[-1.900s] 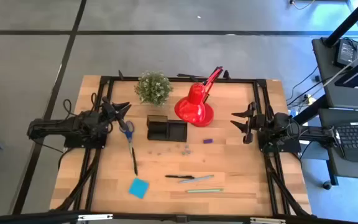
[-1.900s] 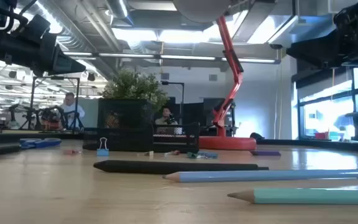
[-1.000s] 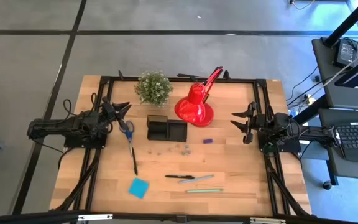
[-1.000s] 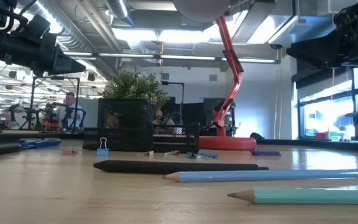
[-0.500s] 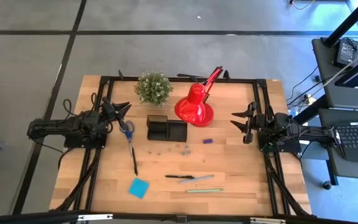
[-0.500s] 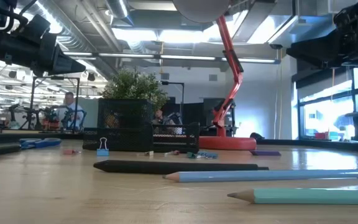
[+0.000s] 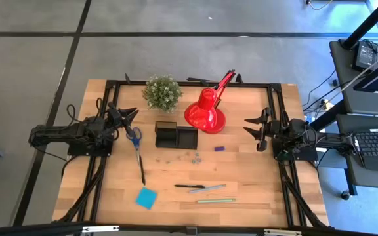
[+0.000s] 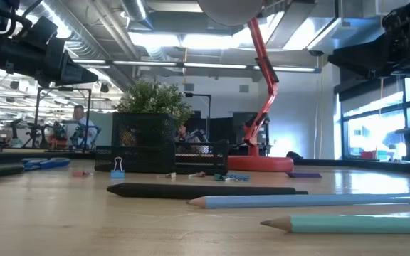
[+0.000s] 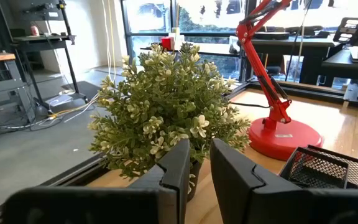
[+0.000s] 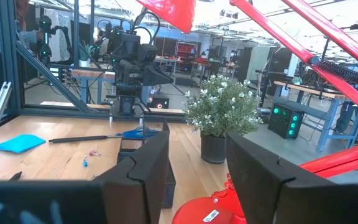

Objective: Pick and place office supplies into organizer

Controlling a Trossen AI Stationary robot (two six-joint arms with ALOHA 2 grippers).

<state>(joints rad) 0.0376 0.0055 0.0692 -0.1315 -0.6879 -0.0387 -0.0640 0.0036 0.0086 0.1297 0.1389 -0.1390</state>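
Your left gripper (image 7: pixel 126 113) sits parked at the table's left edge, its jaws parted by only a narrow gap and holding nothing. Just beside it lie the blue-handled scissors (image 7: pixel 134 136), with a black pen (image 7: pixel 141 168) running on toward the near edge and the blue sticky-note pad (image 7: pixel 146 197) near the front left. Start with the scissors, since they are closest: spread the jaws wider before you descend, come straight down over the blades just below the handles, and close across the narrow part so they do not swivel.

The organizer (image 7: pixel 175 136) stands at the table's middle, just right of the scissors and in front of the potted plant (image 7: pixel 162 92). The red lamp (image 7: pixel 205 111) leans close on its right, so approach the tray from the near side and keep your wrist low under the shade.

Tiny clips (image 7: pixel 195 156) lie just in front of the tray and a purple piece to its right; from above they are too small to tell how they sit. Nearer the front lie another black pen (image 7: pixel 189 186) and two pencils (image 7: pixel 216 195).

Your right gripper (image 7: pixel 256 129) waits at the right edge, jaws spread and empty.
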